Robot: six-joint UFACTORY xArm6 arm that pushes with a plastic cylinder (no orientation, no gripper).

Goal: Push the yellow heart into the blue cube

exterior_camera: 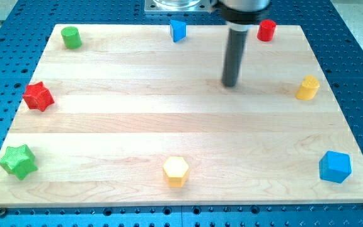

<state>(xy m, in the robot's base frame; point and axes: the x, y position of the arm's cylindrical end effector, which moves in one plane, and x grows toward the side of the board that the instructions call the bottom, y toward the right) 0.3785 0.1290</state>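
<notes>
The arm's bare rod, gripping nothing, rested its tip [230, 85] on the wooden surface [125, 120], clear of every block. The yellow heart [307, 87] sat toward the view's right, with the blue cube [335, 166] well below it near the bottom-right corner.

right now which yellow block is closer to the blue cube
The yellow block at the view's right edge, directly above the blue cube; the yellow hexagon sits bottom centre, farther away.

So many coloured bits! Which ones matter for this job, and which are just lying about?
In the job: my tip, touching no block; yellow heart; blue cube.
Lying about: yellow hexagon, green cylinder, small blue block, red cylinder, red star, green star.
</notes>
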